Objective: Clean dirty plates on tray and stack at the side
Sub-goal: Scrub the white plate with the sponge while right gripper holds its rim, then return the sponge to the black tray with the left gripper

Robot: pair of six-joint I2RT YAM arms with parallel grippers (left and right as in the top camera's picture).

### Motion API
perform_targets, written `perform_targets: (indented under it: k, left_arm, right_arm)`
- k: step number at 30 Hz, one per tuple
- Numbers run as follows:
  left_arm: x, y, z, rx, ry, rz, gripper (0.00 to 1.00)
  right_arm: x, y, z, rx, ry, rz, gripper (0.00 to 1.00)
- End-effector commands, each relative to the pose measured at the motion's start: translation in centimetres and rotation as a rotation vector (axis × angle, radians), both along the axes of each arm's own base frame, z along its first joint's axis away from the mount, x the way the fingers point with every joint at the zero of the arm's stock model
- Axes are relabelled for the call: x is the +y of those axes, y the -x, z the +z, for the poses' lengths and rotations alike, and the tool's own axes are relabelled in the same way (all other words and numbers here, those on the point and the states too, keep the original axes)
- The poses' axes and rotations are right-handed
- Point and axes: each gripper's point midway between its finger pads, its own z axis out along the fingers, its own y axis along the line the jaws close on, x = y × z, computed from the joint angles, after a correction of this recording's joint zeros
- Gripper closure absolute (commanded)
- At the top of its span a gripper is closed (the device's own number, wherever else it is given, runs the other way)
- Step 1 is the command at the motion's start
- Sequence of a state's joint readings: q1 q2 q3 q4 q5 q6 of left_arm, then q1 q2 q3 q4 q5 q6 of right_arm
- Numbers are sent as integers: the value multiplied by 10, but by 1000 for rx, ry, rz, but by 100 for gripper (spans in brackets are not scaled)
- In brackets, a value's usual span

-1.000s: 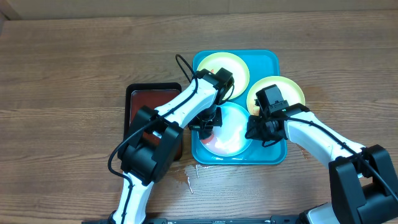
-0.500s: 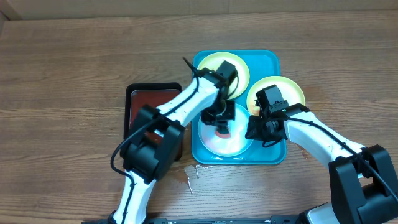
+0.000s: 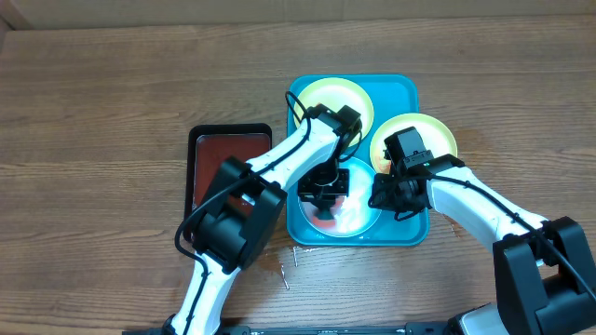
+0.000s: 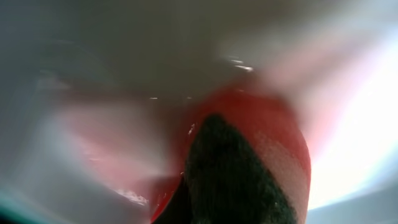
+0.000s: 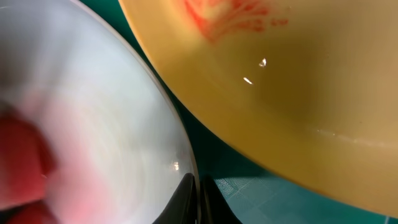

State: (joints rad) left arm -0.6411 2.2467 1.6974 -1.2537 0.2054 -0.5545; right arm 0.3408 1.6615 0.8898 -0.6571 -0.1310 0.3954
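The turquoise tray (image 3: 402,90) holds a pale blue-white plate (image 3: 361,212) at the front and a yellow-green plate (image 3: 321,96) at the back. A second yellow-green plate (image 3: 433,135) with red smears (image 5: 233,15) overlaps the tray's right rim. My left gripper (image 3: 323,197) points down onto the white plate, shut on a red sponge (image 4: 283,155) with a dark fuzzy part, pressed into pink sauce smears. My right gripper (image 3: 380,197) is shut on that plate's right rim (image 5: 186,168), one finger on each side, seen close in the right wrist view (image 5: 198,202).
A smaller dark red tray with a black rim (image 3: 219,160) lies just left of the turquoise tray, partly under my left arm. Small wet spills (image 3: 285,270) lie on the wood table in front of the tray. Bare wood surrounds both trays.
My left gripper has swept the sponge across the white plate, from its left edge to its upper middle, then down toward its front-left edge. The right gripper has held still on the rim.
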Motion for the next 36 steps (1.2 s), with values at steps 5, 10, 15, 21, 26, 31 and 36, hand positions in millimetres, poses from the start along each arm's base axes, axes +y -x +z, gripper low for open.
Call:
perform_targets:
  k: [5, 10, 15, 21, 26, 31, 36]
  left_arm:
    - [65, -41, -7, -164, -299, -3, 96]
    - [54, -37, 6, -122, -189, 67, 95]
    - [22, -37, 50, -144, 60, 53, 96]
    - [36, -38, 125, -276, 154, 76, 96]
    - [107, -45, 170, -427, -5, 145, 96]
    - [184, -54, 166, -473, -287, 195, 96]
    - [211, -43, 107, -379, -304, 269, 96]
  right_arm:
    - [1, 1, -1, 0, -1, 6, 96]
    - [1, 1, -1, 0, -1, 6, 96]
    - [1, 1, -1, 0, -1, 6, 96]
    - [1, 1, -1, 0, -1, 6, 96]
    - [1, 1, -1, 0, -1, 6, 96]
    - [1, 0, -1, 0, -1, 6, 96]
    - [1, 1, -1, 0, -1, 6, 96]
